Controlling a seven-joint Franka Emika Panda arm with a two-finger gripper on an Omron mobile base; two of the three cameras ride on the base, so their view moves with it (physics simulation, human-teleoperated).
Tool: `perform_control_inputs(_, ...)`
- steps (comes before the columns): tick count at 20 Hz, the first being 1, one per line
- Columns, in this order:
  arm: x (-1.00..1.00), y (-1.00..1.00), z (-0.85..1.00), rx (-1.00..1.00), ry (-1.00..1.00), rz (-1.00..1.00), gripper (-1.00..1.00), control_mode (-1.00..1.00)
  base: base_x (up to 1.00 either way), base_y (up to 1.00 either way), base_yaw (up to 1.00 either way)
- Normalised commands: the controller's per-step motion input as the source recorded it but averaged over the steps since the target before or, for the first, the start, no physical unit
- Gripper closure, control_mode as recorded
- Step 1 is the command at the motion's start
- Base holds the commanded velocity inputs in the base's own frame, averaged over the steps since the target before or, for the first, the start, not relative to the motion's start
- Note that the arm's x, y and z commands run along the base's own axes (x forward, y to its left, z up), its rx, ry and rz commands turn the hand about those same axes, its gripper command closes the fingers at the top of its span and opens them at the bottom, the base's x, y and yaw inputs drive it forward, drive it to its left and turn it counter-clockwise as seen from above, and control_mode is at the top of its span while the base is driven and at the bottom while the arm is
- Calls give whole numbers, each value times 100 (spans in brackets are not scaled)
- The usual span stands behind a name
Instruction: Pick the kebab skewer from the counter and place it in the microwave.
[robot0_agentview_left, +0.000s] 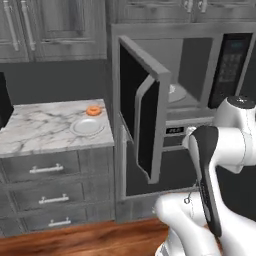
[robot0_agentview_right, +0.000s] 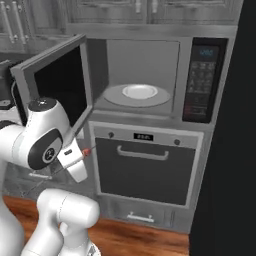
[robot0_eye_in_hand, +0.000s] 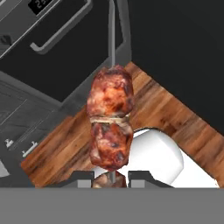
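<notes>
Brown wood floor (robot0_eye_in_hand: 144, 109) is seen far below the gripper (robot0_eye_in_hand: 111, 175), which is pointed down at it. Its two jaws are closed tight on the kebab skewer (robot0_eye_in_hand: 110, 124), near one end, and the meat chunks and thin stick are seen reaching away from the fingertips (robot0_eye_in_hand: 139, 174). From the right base view, a small red bit of the kebab skewer (robot0_agentview_right: 86, 151) is seen beside the white arm, low down and in front of the oven (robot0_agentview_right: 145, 167). So the picking up looks done, since the skewer is off the counter (robot0_agentview_left: 45, 127) and is held in the air. The placing is judged to be left: the skewer must be lifted higher and moved into the microwave (robot0_agentview_right: 145, 75). The microwave door (robot0_agentview_right: 57, 82) is swung wide open, so nothing needs to be opened first. Inside the microwave a round turntable (robot0_agentview_right: 112, 95) is seen, with a white plate (robot0_agentview_right: 141, 91) on it, and no food is seen on that plate. On the counter a second plate (robot0_agentview_left: 86, 127) is seen with nothing on it, and an orange doughnut (robot0_agentview_left: 93, 110) lies just beside its far rim.
</notes>
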Motion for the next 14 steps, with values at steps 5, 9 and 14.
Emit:
perform_control_inputs(5, 0, 0, 0, 0, 0, 0, 100, 100, 72, -79, 50)
perform_control_inputs(9, 0, 0, 0, 0, 0, 0, 100, 100, 94, -61, 33)
perform_control_inputs(14, 0, 0, 0, 0, 0, 0, 100, 100, 97, -38, 20)
